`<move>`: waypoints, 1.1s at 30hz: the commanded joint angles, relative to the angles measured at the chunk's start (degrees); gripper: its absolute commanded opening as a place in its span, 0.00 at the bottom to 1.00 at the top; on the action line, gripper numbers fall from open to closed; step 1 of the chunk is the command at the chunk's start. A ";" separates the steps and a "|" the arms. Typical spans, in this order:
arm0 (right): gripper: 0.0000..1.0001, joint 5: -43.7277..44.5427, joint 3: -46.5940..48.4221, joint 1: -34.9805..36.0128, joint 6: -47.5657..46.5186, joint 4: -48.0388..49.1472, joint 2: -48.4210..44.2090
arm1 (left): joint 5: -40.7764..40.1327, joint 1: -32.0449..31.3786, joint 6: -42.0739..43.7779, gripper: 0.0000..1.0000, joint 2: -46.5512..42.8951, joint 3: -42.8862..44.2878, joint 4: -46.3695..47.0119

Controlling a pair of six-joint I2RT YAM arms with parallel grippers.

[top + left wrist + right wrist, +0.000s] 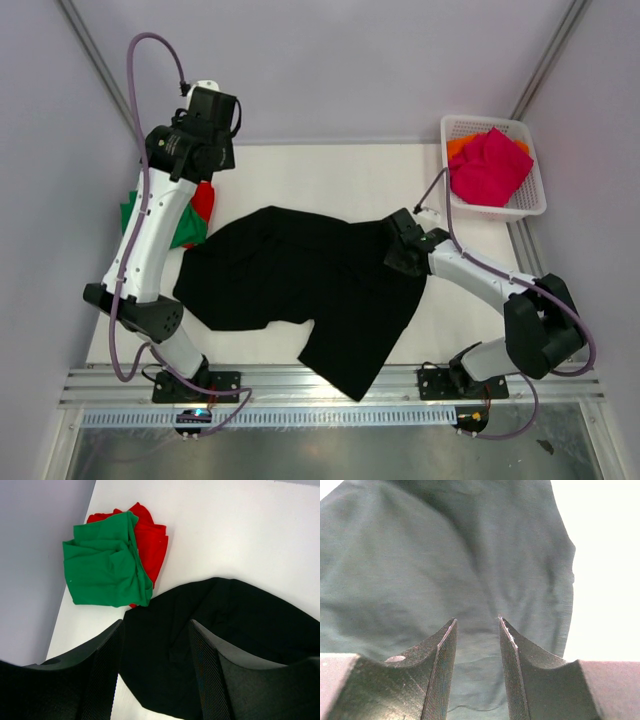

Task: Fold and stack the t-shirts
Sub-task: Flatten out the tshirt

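The large black t-shirt [300, 290] lies crumpled across the middle of the white table [330, 170], one end draped over the front edge. My right gripper [400, 245] is low over its right side; in the right wrist view its fingers stand apart [477, 620] with the black cloth [445, 555] beneath them, not pinched. My left gripper [195, 160] is raised at the back left, open [156, 625] and empty, above the black t-shirt's left end [240, 615]. A folded green t-shirt [102, 565] lies on a red one [152, 540] at the table's left edge.
A white lattice basket [530, 205] stands at the back right holding a magenta-pink t-shirt [490, 165] over an orange one [462, 145]. Grey walls close in on the left and right. A metal rail [330, 385] runs along the front edge.
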 commanded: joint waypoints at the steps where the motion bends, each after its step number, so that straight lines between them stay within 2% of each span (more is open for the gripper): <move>1: 0.43 -2.43 -3.79 -1.80 0.30 2.88 -1.93 | -1.82 -0.05 0.01 0.57 -2.53 -0.18 1.56; 15: 0.43 -8.76 -7.66 -1.97 -1.46 9.56 0.97 | -1.56 -0.13 -0.69 0.57 -2.01 -0.01 1.82; 28: 0.43 -9.73 -11.09 -1.97 -1.46 9.39 1.32 | -2.18 -0.05 -1.04 0.57 -2.01 0.08 1.65; 31: 0.42 -10.61 -11.35 -1.97 -1.11 10.27 2.29 | -2.18 -0.13 -0.96 0.55 -2.01 0.26 1.56; 33: 0.34 -11.31 -11.53 -1.97 -1.11 11.32 2.90 | -2.35 -0.05 -0.96 0.53 -2.18 0.34 1.65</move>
